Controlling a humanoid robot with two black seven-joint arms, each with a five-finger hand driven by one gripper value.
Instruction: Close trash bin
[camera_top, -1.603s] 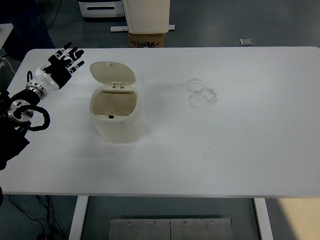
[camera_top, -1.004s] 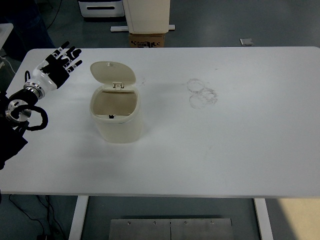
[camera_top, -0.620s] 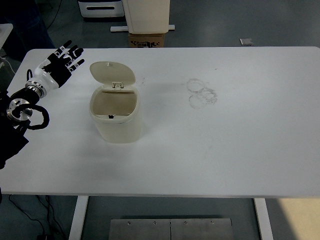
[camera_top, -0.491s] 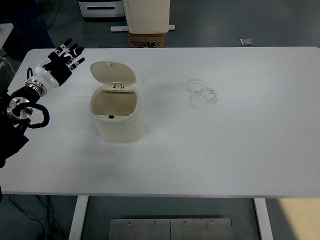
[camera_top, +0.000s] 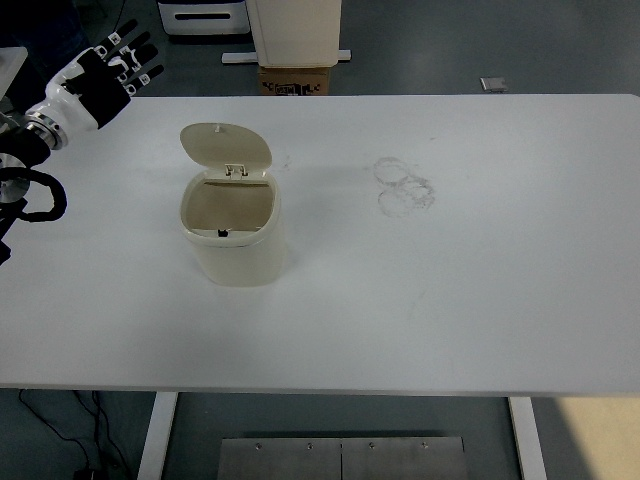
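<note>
A cream trash bin (camera_top: 234, 240) stands on the white table (camera_top: 450, 290), left of the middle. Its round lid (camera_top: 226, 147) is flipped up and tilted back behind the open mouth, and the inside shows. My left hand (camera_top: 104, 70) is raised at the table's far left corner, well up and left of the lid, with fingers spread and holding nothing. My right arm does not show.
Faint ring marks (camera_top: 403, 186) lie on the table right of the bin. Beyond the far edge stand a cardboard box (camera_top: 295, 79) and a white cabinet (camera_top: 295, 30) on the floor.
My left hand has risen, staying open. The bin and its lid have not moved.
</note>
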